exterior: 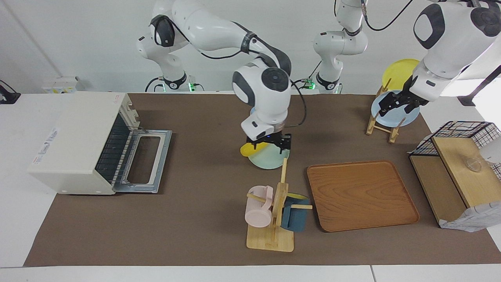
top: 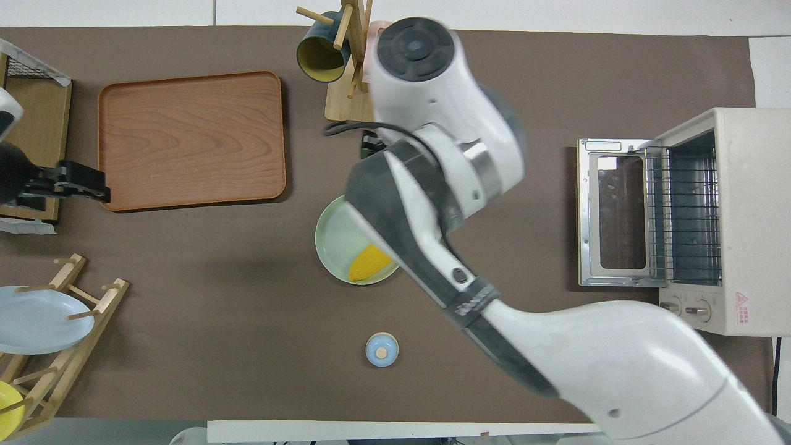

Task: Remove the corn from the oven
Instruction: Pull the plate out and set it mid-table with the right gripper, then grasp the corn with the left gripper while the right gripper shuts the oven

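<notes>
The corn (exterior: 250, 150) lies in a light green plate (exterior: 270, 161) at the middle of the table. In the overhead view, the corn (top: 369, 262) sits at the plate's (top: 337, 241) edge nearer the robots, partly hidden by the arm. My right gripper (exterior: 271, 144) is raised near the plate, open; it does not grip the corn. The oven (exterior: 78, 137) stands at the right arm's end with its door (exterior: 145, 160) folded down flat. The oven's (top: 729, 216) rack shows bare. My left gripper (exterior: 393, 103) is moving, raised, near the plate rack.
A wooden tray (exterior: 360, 194) lies toward the left arm's end. A mug tree (exterior: 274, 219) with a pink and a dark blue mug stands farther from the robots than the plate. A plate rack (exterior: 385, 117), a wire-and-wood shelf (exterior: 458, 164) and a small blue knobbed lid (top: 381, 349) are also there.
</notes>
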`<state>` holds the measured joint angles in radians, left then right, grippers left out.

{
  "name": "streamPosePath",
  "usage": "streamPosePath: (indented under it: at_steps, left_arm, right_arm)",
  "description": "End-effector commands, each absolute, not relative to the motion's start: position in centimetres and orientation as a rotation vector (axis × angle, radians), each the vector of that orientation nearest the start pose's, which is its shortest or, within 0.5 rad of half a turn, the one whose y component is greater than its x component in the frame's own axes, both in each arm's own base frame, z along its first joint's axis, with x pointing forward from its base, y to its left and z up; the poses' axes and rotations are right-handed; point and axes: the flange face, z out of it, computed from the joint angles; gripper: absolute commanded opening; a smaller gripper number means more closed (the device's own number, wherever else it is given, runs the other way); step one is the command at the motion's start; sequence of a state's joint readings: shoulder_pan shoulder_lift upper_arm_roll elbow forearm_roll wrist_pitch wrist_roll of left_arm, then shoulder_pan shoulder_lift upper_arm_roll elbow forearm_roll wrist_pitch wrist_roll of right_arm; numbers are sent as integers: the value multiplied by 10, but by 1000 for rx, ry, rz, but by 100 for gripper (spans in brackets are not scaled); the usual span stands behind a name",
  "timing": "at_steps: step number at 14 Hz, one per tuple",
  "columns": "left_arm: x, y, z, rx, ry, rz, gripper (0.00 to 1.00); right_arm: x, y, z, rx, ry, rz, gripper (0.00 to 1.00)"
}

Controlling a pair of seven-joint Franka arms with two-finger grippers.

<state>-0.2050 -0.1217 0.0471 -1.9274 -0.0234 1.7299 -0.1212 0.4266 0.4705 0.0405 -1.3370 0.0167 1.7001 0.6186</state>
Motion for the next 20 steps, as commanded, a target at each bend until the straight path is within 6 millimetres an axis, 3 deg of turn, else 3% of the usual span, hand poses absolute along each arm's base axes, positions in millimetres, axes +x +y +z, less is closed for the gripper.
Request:
streamPosePath:
  at_steps: [1,2,4,5,6,8,10,13,15,17,19,20]
  left_arm:
    - [454,-163,488,-3151,137,86,100]
    - [448,-214,471,-3155,110,48,100]
    - [437,-291,437,-3178,16,-28,100]
    - [427,-326,422,-3194,27,-65,100]
    - [417,-356,408,-3213,57,-106,100]
    - [398,-398,395,-3256,107,-181,100]
    - [391,-432,376,-3274,143,-212,100]
    - [403,-456,348,-3260,169,-204,100]
    - [420,-464,327,-3245,152,-188,100]
    - [420,-465,319,-3239,152,-175,100]
    - [421,-464,318,-3236,147,-173,99]
    - [422,-462,317,-3235,142,-171,94]
  right_arm:
    - [577,206,393,-3165,111,262,34]
    - [572,178,376,-3164,101,259,20]
    - [560,131,353,-3218,23,301,7]
    - [551,118,343,-3232,-48,329,0]
    - [549,109,336,-3243,-60,330,0]
    - [547,84,315,-3282,-54,353,0]
    - [548,84,304,-3282,-53,340,0]
    - [549,75,303,-3304,-72,342,0]
    - [557,68,316,-3378,-159,349,0]
    - [569,61,346,-3401,-234,411,0]
    - [572,28,384,-3383,-279,438,0]
    - [569,10,401,-3362,-320,449,0]
